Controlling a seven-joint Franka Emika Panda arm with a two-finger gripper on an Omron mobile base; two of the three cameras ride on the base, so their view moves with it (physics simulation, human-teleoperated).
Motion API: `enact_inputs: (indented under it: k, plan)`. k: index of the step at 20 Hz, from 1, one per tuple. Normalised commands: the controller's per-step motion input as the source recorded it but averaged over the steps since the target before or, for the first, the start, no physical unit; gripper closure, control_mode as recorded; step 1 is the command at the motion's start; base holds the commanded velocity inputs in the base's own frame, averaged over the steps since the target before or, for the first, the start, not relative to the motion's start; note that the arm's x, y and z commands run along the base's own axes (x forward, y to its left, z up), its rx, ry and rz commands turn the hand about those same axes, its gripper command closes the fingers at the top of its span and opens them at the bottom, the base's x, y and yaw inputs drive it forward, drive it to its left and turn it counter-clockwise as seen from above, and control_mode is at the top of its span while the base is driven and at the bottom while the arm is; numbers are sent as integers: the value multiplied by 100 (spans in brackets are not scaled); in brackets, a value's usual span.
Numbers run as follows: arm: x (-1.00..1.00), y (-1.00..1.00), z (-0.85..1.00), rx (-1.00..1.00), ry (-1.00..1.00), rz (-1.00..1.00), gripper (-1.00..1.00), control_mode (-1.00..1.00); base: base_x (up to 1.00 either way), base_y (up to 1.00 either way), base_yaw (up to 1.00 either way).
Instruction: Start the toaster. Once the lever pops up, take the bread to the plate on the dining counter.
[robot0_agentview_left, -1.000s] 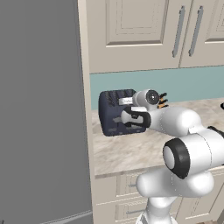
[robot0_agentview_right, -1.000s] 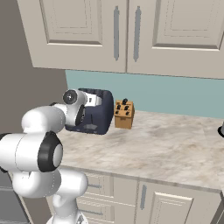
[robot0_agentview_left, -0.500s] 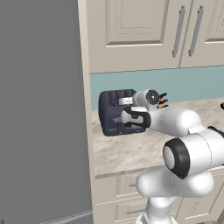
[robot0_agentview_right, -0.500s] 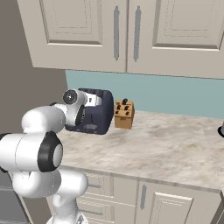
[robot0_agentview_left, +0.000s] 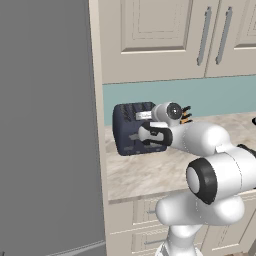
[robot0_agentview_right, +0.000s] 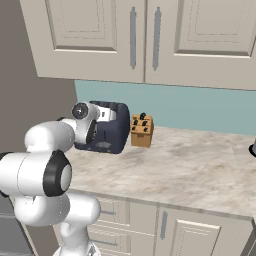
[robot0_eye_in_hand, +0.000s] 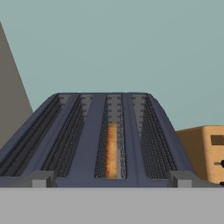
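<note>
The dark navy toaster (robot0_agentview_left: 126, 125) stands on the marbled counter against the teal wall, also seen in the right base view (robot0_agentview_right: 114, 134). My gripper (robot0_agentview_left: 144, 135) is open and pressed up close to the toaster's front face, at its top edge, above a grey lever. From the hand view I look along the toaster's top (robot0_eye_in_hand: 92, 144). The bread (robot0_eye_in_hand: 112, 148), a golden-brown slice, sits low in the third slot from the left. The plate and the dining counter are out of view.
A brown knife block (robot0_agentview_right: 141, 131) stands just right of the toaster (robot0_eye_in_hand: 205, 153). A tall grey panel (robot0_agentview_left: 50, 125) walls off the left. Cream cabinets (robot0_agentview_right: 135, 35) hang overhead. The counter (robot0_agentview_right: 190, 165) stretches to the right, with a dark object (robot0_agentview_right: 253, 148) at its far edge.
</note>
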Motion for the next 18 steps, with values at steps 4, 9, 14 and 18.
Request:
enact_inputs:
  k: [4, 9, 14, 18]
  plan:
    - [0, 0, 0, 0, 0, 0, -100, -100, 0, 0, 0]
    - [0, 0, 0, 0, 0, 0, -100, -100, 0, 0, 0]
    - [0, 0, 0, 0, 0, 0, -100, -100, 0, 0, 0]
    - [0, 0, 0, 0, 0, 0, -100, -100, 0, 0, 0]
